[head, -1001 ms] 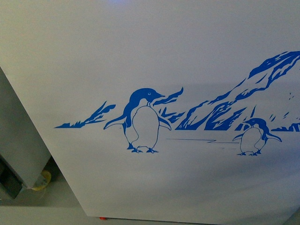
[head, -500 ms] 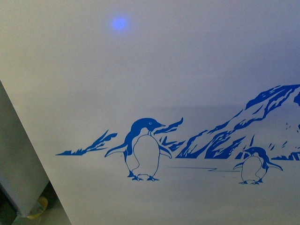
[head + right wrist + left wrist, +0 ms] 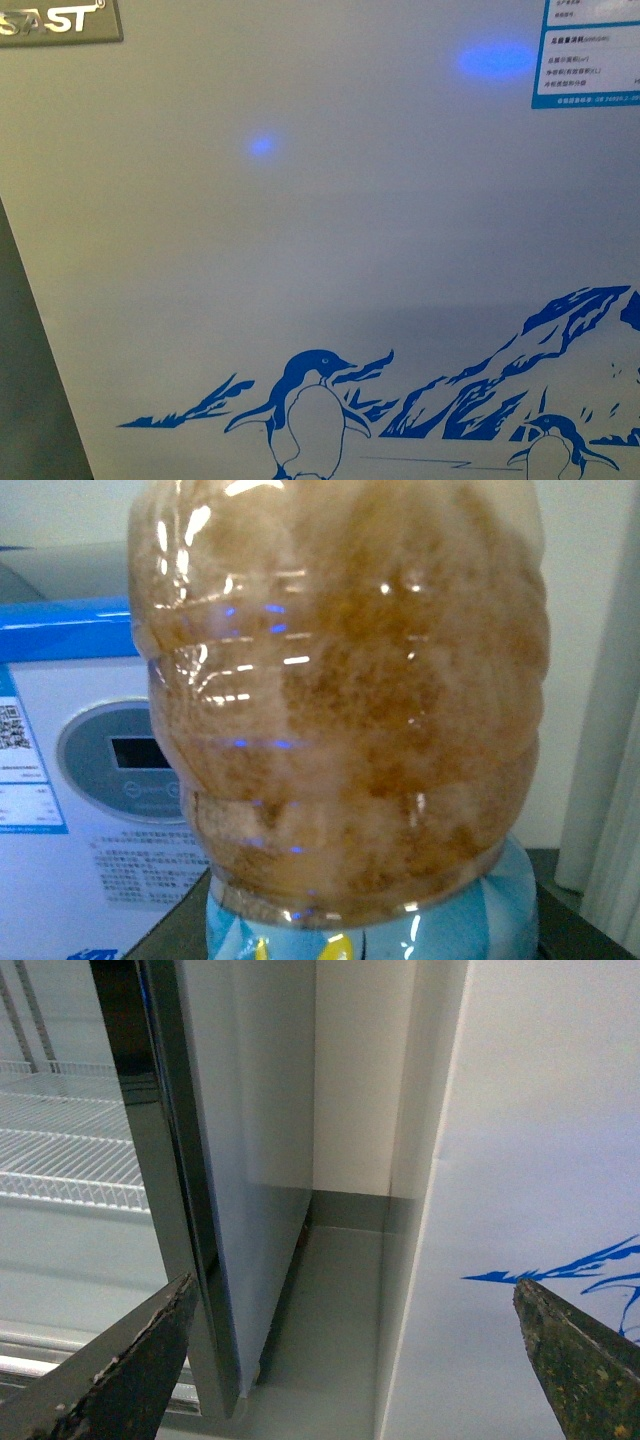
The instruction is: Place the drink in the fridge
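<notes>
The drink (image 3: 340, 690), a clear ribbed bottle of amber-brown liquid with a light blue label at its base, fills the right wrist view. My right gripper (image 3: 365, 945) is shut on it, with its fingers almost hidden behind the bottle. The fridge (image 3: 330, 230) fills the front view as a white wall with blue penguins, mountains and a silver SAST badge (image 3: 55, 20). Its blue top rim (image 3: 65, 630) and round control panel (image 3: 125, 760) show behind the bottle. My left gripper (image 3: 352, 1282) is open, holds nothing, and hangs beside the fridge's white corner (image 3: 540, 1160).
A grey-white upright cabinet (image 3: 250, 1160) with a dark-framed glass door (image 3: 165, 1160) and white wire shelves (image 3: 60, 1150) stands left of the fridge. A narrow strip of grey floor (image 3: 335, 1310) runs between them. A blue-edged sticker (image 3: 590, 50) sits on the fridge front.
The front view has risen along the fridge front: the penguin graphic slid down the picture, and the SAST badge and the sticker came in at the top.
</notes>
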`<state>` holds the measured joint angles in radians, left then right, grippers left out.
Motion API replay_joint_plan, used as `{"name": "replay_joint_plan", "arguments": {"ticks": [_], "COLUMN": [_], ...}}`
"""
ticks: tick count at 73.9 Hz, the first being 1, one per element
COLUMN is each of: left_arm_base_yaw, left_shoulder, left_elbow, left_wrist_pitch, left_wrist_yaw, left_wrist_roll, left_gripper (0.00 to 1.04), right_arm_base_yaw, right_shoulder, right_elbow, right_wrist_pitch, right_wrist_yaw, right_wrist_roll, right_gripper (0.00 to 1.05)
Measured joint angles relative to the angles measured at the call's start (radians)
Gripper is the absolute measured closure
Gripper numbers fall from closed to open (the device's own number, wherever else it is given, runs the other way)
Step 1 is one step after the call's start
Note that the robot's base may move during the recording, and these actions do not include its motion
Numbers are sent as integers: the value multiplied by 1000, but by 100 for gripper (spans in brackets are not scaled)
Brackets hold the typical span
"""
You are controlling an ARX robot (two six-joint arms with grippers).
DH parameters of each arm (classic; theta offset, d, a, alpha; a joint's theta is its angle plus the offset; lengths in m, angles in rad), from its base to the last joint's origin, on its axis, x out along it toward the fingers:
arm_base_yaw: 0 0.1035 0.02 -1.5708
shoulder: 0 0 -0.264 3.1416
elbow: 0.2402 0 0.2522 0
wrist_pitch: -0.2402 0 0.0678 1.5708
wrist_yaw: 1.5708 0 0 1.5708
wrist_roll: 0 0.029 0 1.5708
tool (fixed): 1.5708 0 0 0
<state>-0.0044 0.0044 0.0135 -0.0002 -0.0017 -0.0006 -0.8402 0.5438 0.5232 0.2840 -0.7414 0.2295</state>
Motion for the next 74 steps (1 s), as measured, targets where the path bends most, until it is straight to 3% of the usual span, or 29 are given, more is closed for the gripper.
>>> {"name": "replay_joint_plan", "arguments": {"ticks": [20, 36, 54, 74], "left_arm_base_yaw": [0, 0, 0, 0], "left_shoulder": [0, 0, 0, 0], "left_elbow": [0, 0, 0, 0], "left_wrist_pitch": [0, 0, 0, 0], "left_wrist_yaw": [2, 2, 2, 2], "left_wrist_roll": [0, 0, 0, 0], "left_gripper": [8, 8, 8, 8], "right_arm_base_yaw": [179, 378, 687, 806], "right_shoulder": [-73, -44, -32, -162], "right_elbow": [-45, -23, -23, -24], "right_wrist_pitch": [-77, -95, -131, -233], "right_wrist_yaw": [74, 251, 462, 600], "right_wrist_roll": [72, 77, 64, 1], "right_gripper": [63, 63, 63, 63]}}
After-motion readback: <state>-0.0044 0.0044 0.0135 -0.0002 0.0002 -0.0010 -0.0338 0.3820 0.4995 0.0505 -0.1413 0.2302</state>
